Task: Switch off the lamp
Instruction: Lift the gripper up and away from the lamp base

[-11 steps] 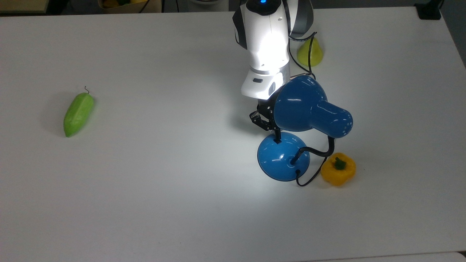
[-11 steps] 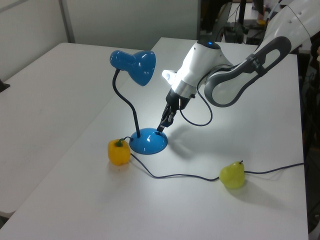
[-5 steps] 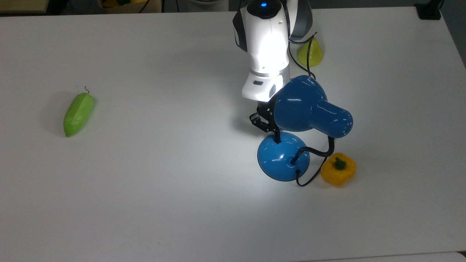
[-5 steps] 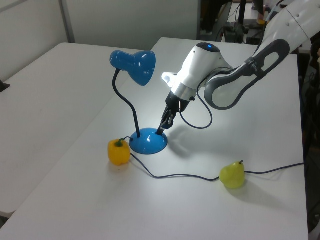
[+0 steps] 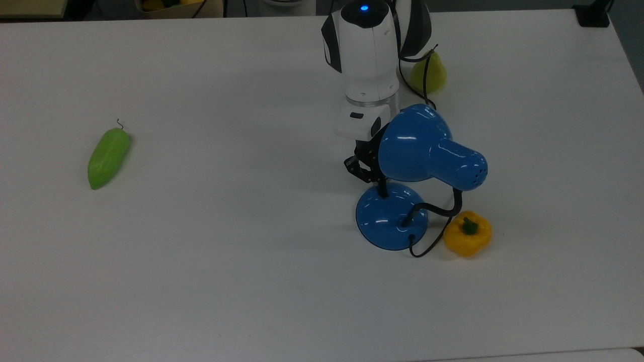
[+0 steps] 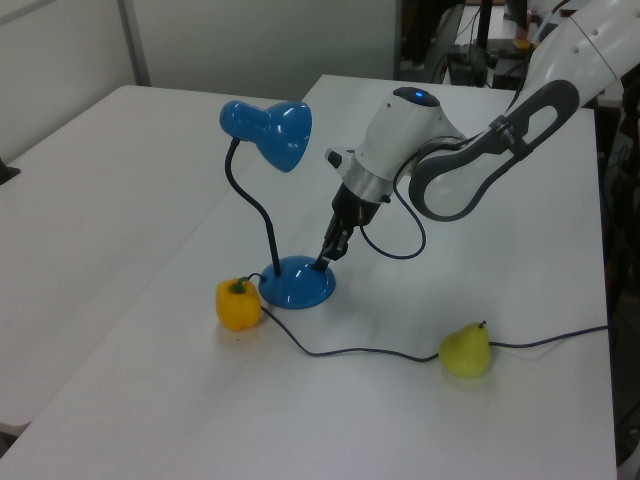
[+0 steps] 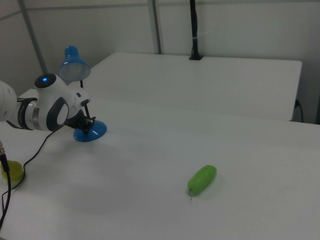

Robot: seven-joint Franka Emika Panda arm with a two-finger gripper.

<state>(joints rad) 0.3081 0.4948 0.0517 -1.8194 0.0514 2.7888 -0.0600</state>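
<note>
The claw (image 5: 383,191) reaches steeply down onto the lamp (image 5: 420,166), its black tip resting on the far edge of the round blue base as the top view shows it; in the left view the claw (image 6: 322,263) meets the base on the left view's right side, and in the right view the claw (image 7: 89,128) sits against the base from the right view's left. Its fingers look pressed together into a single point, grasping nothing.

The lamp (image 6: 268,190) stands upright on the white bench (image 5: 226,251), right of centre in the top view, its bell-shaped shade carried over the base on a curved black neck. No glow falls on the bench beneath the shade. In the right view the lamp (image 7: 80,95) stands at the left, far from the camera.

A yellow bell pepper (image 5: 467,234) sits just beside the base, on the top view's right, with the black cord (image 5: 425,246) looping between them. A yellow-green pear (image 5: 428,73) lies farther back, by the arm. A green cucumber (image 5: 108,157) lies well apart at the top view's left.
</note>
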